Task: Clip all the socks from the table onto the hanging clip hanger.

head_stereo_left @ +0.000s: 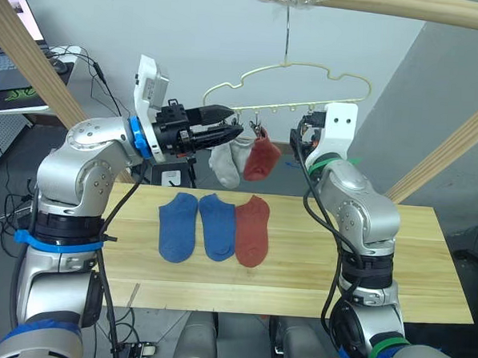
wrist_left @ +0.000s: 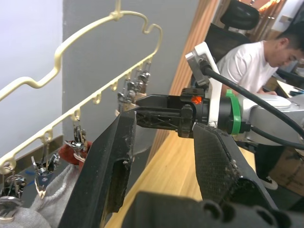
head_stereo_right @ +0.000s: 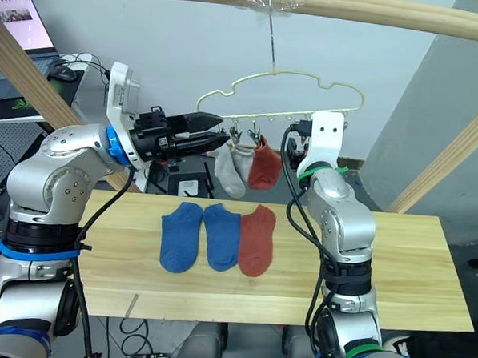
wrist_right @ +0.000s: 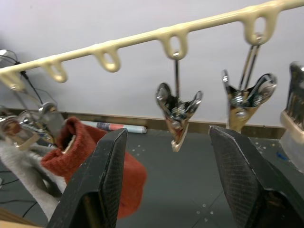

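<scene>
Hanging from a wooden pole [head_stereo_left: 408, 7] by its hook, the cream hanger [head_stereo_left: 286, 79] with two grey socks [head_stereo_left: 230, 161] and one red sock [head_stereo_left: 262, 158] clipped side by side toward its left end. Lying flat on the table [head_stereo_left: 427, 261] below, in a row with edges touching: two blue socks [head_stereo_left: 198, 226] on the left and a second red sock [head_stereo_left: 251, 229] on the right. Raised to hanger height, left claw [head_stereo_left: 237, 132] pointing right, tips just beside the clips holding the hung socks, black fingers [wrist_left: 114, 161] parted a moderate way and holding nothing. Raised likewise, right claw [wrist_right: 166, 180] facing the hanger bar just right of the hung red sock, fingers about half open and empty, with two bare metal clips [wrist_right: 178, 111] dangling from the bar's loops ahead of the gap between them. Seated well behind the table in the left wrist view, a person in a white shirt [wrist_left: 247, 59].
</scene>
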Controlling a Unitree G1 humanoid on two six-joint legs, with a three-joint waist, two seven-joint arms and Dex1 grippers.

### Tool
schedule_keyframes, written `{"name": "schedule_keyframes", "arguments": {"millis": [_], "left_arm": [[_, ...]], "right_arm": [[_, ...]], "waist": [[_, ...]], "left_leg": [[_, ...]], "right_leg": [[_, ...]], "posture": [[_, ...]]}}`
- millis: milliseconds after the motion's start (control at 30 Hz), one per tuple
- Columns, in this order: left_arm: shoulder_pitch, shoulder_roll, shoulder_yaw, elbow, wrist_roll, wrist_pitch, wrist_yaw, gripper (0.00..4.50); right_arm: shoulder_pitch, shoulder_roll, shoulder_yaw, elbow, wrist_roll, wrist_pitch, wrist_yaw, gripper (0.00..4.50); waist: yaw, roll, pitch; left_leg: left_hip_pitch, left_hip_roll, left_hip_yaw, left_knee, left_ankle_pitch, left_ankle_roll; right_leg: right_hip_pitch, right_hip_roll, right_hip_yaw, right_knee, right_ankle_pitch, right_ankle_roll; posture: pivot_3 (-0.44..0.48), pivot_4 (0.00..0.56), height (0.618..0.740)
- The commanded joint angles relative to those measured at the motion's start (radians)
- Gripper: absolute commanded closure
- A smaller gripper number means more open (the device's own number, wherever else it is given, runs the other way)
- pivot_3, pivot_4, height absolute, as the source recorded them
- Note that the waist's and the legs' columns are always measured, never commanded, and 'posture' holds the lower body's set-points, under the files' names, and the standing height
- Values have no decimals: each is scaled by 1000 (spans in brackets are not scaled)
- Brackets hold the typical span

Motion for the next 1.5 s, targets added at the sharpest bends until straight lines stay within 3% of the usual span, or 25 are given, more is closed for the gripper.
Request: {"name": "schedule_keyframes", "arguments": {"millis": [33, 467, 533, 1167, 1500], "left_arm": [[-7, 0, 11, -41, 6, -7, 18, 2316], [11, 3, 16, -70, 11, -3, 52, 2316], [15, 3, 17, -74, 11, -1, 56, 2316], [37, 3, 19, -98, 13, -2, 84, 2316], [41, 6, 16, -103, 17, -5, 93, 2316]], "right_arm": [[-38, -6, -16, 6, -9, -49, -1, 1652], [-135, -24, -36, 176, -2, -147, 32, 1652], [-138, -26, -36, 189, -2, -153, 33, 2031], [-229, -7, -45, 293, 15, -179, 38, 2031], [-207, -26, -17, 303, -14, -155, 30, 2031]], "waist": [[0, 0, 0], [2, 0, 0], [3, 0, 0], [8, 0, 0], [10, 0, 0]], "left_leg": [[0, 0, 0, 0, 0, 0], [0, 0, 0, -1, 0, 0], [0, 0, 0, -1, 0, 0], [0, 0, 0, -3, 0, 0], [0, 0, 1, -7, 0, 0]], "right_leg": [[0, 0, 0, 0, 0, 0], [0, 0, 0, 0, 0, 0], [0, 0, 0, 0, 0, 0], [-1, 0, 0, 0, 0, 0], [-3, 0, 0, -1, 0, 0]], "posture": [[116, 185, 740], [144, 200, 740], [147, 201, 740], [167, 204, 740], [167, 204, 740]]}}
